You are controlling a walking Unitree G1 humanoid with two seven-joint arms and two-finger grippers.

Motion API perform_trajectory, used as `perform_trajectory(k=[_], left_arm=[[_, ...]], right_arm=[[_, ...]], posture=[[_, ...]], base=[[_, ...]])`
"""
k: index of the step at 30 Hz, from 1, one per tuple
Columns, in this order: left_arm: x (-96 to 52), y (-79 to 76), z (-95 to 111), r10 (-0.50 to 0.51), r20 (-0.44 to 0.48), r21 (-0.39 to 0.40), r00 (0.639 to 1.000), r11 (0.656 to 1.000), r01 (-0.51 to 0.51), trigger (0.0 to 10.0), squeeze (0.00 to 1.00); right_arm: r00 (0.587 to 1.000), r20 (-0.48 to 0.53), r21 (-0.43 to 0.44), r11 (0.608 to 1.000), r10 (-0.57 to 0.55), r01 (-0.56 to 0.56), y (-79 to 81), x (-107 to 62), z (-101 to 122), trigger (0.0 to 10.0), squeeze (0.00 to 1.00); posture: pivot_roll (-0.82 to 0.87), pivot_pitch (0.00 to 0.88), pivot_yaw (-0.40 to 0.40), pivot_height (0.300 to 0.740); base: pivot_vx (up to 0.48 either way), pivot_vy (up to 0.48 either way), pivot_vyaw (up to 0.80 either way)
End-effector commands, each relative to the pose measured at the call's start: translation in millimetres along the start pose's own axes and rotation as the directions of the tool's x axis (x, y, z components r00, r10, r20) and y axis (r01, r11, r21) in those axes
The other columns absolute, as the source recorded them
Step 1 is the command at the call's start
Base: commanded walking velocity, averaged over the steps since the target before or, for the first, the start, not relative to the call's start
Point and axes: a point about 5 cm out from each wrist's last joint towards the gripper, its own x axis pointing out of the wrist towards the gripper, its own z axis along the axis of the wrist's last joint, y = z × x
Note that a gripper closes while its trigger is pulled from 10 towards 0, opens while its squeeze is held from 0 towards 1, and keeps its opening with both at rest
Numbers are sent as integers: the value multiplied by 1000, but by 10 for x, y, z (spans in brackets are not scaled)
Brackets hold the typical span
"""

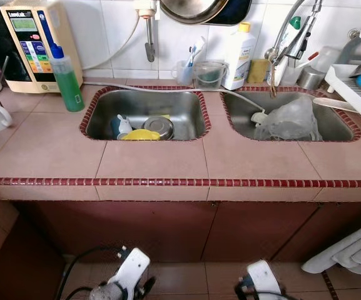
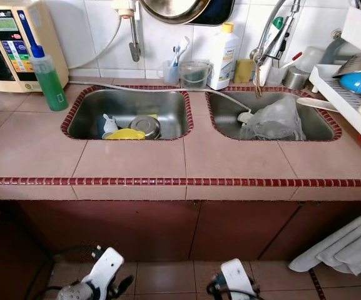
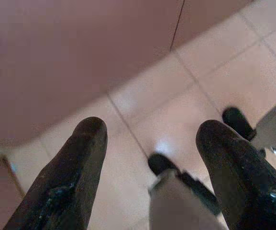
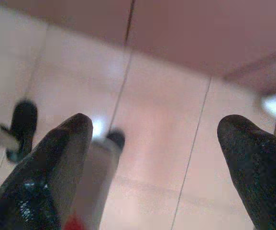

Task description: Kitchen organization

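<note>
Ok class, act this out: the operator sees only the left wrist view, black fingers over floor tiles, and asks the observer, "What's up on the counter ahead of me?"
Observer: Two steel sinks set in a tiled counter. The left sink holds a yellow dish and a metal bowl.
Operator: And the other one?
Observer: The right sink holds a crumpled clear plastic piece.
Operator: Is my right claw free?
Observer: Yes, the right claw is open over the floor tiles, with nothing between its fingers.
</note>
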Motion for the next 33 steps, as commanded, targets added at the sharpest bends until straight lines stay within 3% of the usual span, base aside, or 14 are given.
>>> perform_trajectory(k=[1, 4, 11, 15, 25, 33], left_arm=[[0, -17, -54, 24, -37, -47, 999, 999, -26, 10000, 0], [9, -42, -73, 53, -52, -148, 997, 987, -61, 10000, 0], [49, -145, 4, 8, -38, -61, 999, 998, -11, 10000, 0], [25, -160, -81, -7, -67, -19, 998, 1000, 6, 10000, 0], [-47, -126, -271, 14, -113, -60, 993, 998, -21, 10000, 0], [-50, -100, -268, 23, -112, -73, 993, 997, -31, 10000, 0]], right_arm=[[999, -27, 30, 999, -26, 27, 0, -3, -38, 10000, 0], [997, -66, 103, 994, -37, 44, 35, -23, -137, 10000, 0], [997, -76, 137, 990, -33, 43, 99, -21, -156, 10000, 0], [997, -78, 127, 991, -27, 37, 114, -21, -159, 10000, 0], [996, -86, 103, 994, -13, 22, 138, -29, -188, 10000, 0], [995, -96, 103, 994, -12, 22, 141, -40, -223, 10000, 0]], posture=[[-49, 0, 5, 740], [-64, 0, 18, 740], [-73, 0, 18, 740], [-69, 0, 14, 740], [-54, 0, 3, 740], [-50, 0, 6, 740]], base=[[0, 0, 0], [0, 0, 0], [0, 0, 0], [0, 0, 0], [0, -102, 0], [0, -284, 0]])
